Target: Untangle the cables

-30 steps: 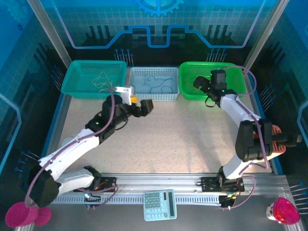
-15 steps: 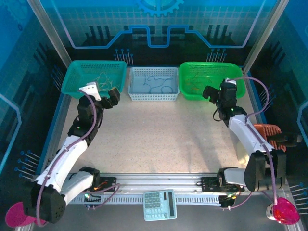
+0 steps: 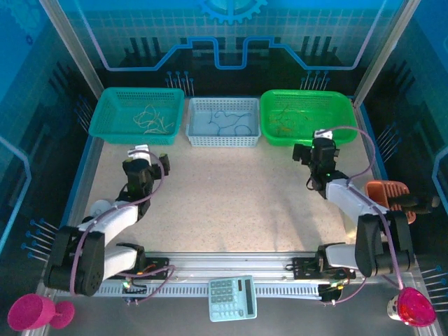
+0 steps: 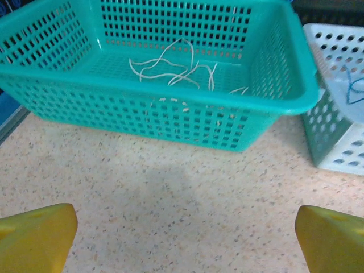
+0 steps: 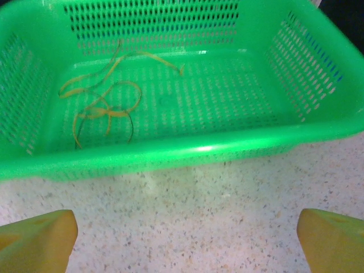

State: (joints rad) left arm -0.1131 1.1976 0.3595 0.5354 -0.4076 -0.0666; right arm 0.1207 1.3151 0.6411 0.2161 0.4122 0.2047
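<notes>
The cables lie sorted in three baskets. Cream-yellow wires curl in the teal basket. Dark blue wires rest in the white basket. Orange wires, with one dark strand among them, lie in the green basket. My left gripper hovers low over bare table in front of the teal basket, open and empty. My right gripper hangs before the green basket, also open and empty.
The speckled tabletop stretches between both arms. An orange-brown object sits at the right edge. On the near rail lies a calculator, with pink cups at the near corners.
Both arms have pulled back from the baskets toward the near side. The left gripper swung from the middle of the table to the left; the right left the green basket.
</notes>
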